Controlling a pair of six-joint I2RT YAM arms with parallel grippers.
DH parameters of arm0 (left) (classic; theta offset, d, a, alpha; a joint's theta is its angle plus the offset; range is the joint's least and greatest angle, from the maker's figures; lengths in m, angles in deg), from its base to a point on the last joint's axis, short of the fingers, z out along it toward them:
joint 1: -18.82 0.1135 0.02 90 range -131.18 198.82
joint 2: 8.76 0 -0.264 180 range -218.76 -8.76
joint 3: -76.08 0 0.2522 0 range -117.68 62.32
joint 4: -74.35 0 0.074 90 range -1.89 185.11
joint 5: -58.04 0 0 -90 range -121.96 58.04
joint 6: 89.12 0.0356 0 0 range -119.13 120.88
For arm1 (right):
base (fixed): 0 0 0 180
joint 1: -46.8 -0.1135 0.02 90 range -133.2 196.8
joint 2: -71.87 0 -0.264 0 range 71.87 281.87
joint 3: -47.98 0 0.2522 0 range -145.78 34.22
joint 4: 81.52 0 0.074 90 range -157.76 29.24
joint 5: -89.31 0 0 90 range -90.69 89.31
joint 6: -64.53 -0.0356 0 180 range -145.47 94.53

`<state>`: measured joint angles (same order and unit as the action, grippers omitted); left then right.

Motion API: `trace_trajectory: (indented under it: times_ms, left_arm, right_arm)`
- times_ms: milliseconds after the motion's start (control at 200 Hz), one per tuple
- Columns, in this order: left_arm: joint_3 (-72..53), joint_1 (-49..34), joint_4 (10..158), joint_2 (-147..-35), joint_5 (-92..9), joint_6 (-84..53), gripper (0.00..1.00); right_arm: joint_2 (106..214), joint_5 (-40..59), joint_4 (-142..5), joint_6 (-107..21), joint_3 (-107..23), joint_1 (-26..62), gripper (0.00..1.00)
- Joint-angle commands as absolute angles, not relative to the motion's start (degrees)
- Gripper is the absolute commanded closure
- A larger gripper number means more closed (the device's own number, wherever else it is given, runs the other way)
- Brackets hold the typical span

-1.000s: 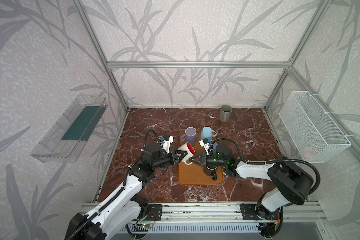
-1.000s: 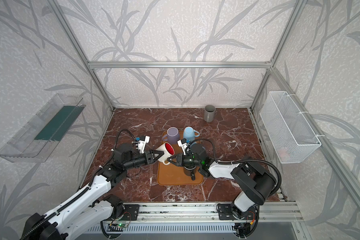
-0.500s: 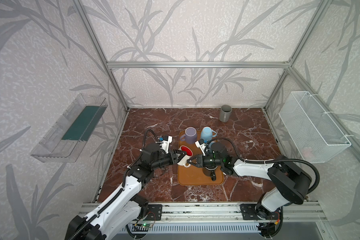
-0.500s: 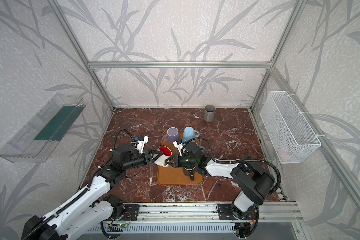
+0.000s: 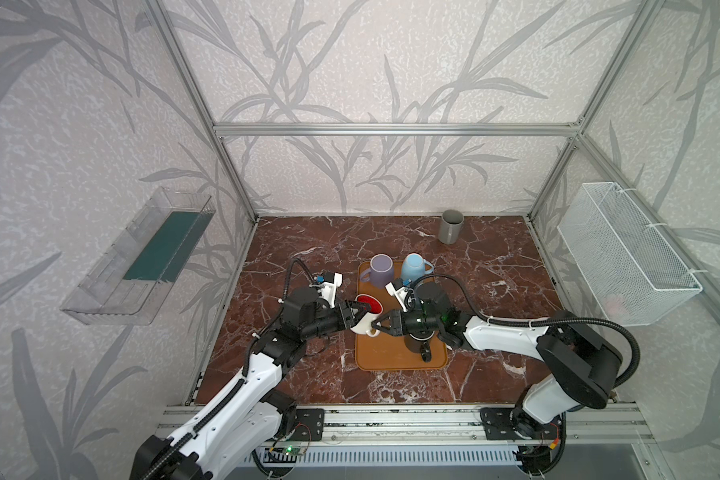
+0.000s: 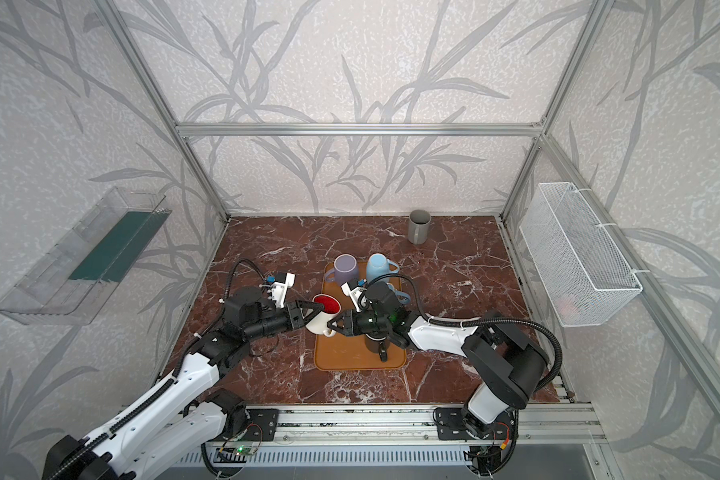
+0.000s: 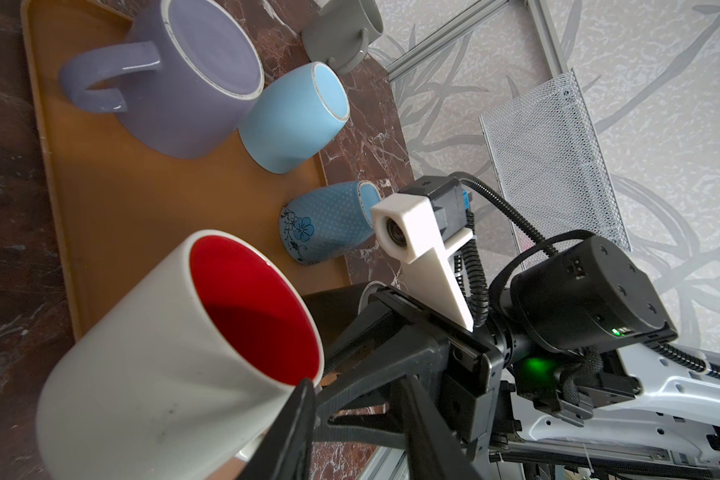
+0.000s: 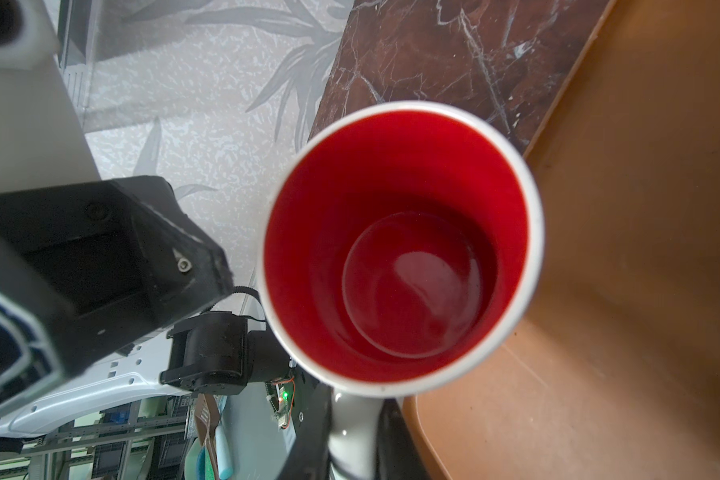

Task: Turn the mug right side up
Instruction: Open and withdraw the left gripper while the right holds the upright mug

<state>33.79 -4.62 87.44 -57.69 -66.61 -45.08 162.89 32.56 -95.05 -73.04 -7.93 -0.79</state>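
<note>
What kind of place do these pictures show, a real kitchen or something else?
Probably a robot test cell, not a kitchen: a silver aluminium frame holds leaf-patterned wall panels around a red-brown marble-look tabletop, and two white-and-black robot arms are mounted on a metal rail at its front edge.

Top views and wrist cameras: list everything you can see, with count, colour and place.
white mug: 1, white with red inside, held over the tray's left edge
purple mug: 1, purple, upside down, tray's far left corner
light blue mug: 1, light blue, upside down, beside the purple mug
dotted mug: 1, blue with flower print, tray's right side
black mug: 1, black, on the tray under the right arm
grey cup: 1, grey, upright, table's far back
tray: 1, orange, table middle
clear bin: 1, transparent, green floor, left wall
wire basket: 1, white, right wall
table: 1, red-brown marble
left gripper: black, at the white mug's rim, grip unclear
right gripper: black, shut on the white mug's handle
</note>
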Motion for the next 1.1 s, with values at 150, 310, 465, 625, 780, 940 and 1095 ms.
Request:
trace_trajectory:
  times_ms: [150,310,465,625,780,940,1095]
  left_arm:
    - [31.6,-3.7,89.2,-55.4,-65.6,-43.2,0.62]
    - [31.0,-3.2,90.7,-54.2,-64.8,-42.3,0.62]
    - [28.6,-2.2,95.9,-51.7,-62.3,-40.2,0.62]
    - [25.9,-0.9,99.4,-49.9,-61.2,-38.4,0.62]
    - [24.1,-0.7,103.4,-51.9,-59.1,-37.2,0.62]
    - [24.7,-0.6,102.3,-52.3,-59.3,-37.4,0.62]
    - [24.5,-0.5,102.8,-52.1,-59.2,-37.3,0.63]
  right_arm:
    - [158.3,33.3,-96.1,-70.3,-12.3,-1.2,1.0]
    - [156.9,32.8,-94.6,-69.5,-13.1,-1.1,1.0]
    - [155.5,32.3,-92.9,-68.8,-14.1,-0.6,1.0]
    - [154.4,32.5,-92.3,-68.9,-14.6,0.6,1.0]
    - [153.7,32.7,-91.7,-68.7,-15.4,2.2,1.0]
    - [153.4,33.3,-90.6,-68.1,-16.7,4.9,1.0]
    - [153.5,33.9,-89.3,-67.1,-18.6,7.8,1.0]
